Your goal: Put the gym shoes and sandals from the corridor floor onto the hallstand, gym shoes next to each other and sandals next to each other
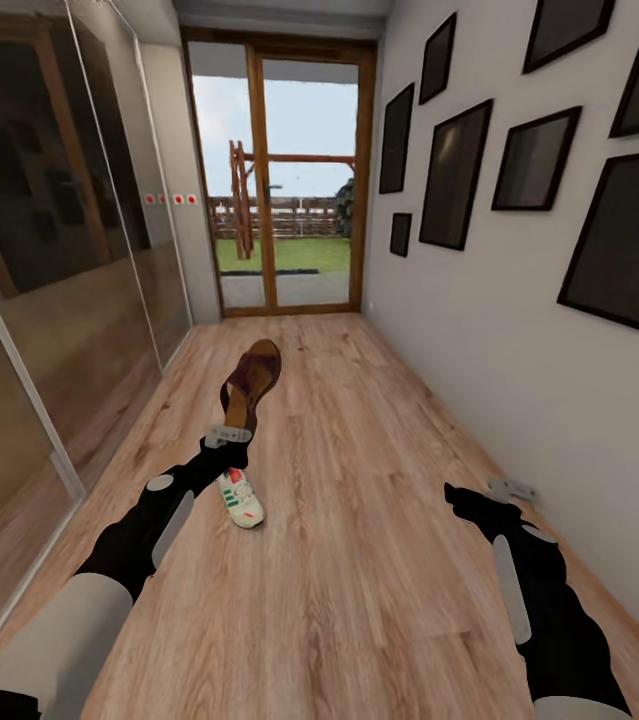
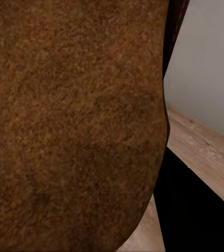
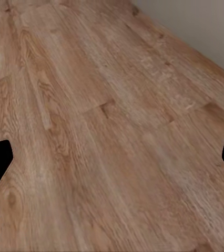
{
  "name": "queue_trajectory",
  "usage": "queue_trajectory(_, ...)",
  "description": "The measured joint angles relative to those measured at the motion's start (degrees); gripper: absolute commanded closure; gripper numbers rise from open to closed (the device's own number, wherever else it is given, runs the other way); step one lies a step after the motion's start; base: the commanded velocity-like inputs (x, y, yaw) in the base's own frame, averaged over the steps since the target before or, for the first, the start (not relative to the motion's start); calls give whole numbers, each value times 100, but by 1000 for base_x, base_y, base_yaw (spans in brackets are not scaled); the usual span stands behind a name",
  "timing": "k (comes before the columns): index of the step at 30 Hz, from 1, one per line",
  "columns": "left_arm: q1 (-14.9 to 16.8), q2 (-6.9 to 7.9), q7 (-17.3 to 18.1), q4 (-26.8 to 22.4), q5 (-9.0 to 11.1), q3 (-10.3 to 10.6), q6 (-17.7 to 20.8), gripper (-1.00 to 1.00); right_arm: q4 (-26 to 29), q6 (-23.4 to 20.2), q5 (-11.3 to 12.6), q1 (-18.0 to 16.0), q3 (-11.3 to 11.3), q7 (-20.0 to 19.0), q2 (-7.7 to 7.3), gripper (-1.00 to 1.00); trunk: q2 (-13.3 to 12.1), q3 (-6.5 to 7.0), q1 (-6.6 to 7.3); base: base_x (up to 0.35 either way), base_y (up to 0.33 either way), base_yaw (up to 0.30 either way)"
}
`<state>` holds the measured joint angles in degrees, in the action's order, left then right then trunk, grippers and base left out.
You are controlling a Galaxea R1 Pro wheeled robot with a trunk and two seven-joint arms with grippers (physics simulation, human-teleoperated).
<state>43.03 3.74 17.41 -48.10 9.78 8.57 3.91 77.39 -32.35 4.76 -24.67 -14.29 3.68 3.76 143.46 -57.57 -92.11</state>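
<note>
Brown and suede-like, the sandal [image 1: 251,382] stood lifted above the corridor floor [image 1: 359,560], pinched at its heel end by the left gripper [image 1: 227,436], whose fingers were closed on it; in the left wrist view its grainy sole [image 2: 75,121] sat close against the camera. One gym shoe [image 1: 241,497], white with green stripes and a red-orange tongue, lay on the planks just below that gripper. The right gripper [image 1: 511,491] hung near the white wall [image 1: 479,360] with its fingers spread wide and nothing between them, over bare wood grain. The hallstand was nowhere ahead, so the carry probably called for turning the base slowly, keeping the long, curved sandal clear of the glossy wardrobe doors [image 1: 49,300] and gripped firmly, since its stiff sole could pivot in the pinch.
</note>
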Motion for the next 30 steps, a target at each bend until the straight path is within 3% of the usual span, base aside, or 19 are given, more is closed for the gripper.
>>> queue_trajectory(18, 0, -46, -1, 9, 0, 0, -3, 100, -4, 0, 0, 0, 2, 0, 1, -100, 0, 128, 0, 345, -188, 206)
queue_trajectory(30, 1, -67, -7, 13, -1, 1, -5, 100, -2, -1, 0, 1, -1, 0, 2, -100, 0, 138, 0, 339, -218, 14)
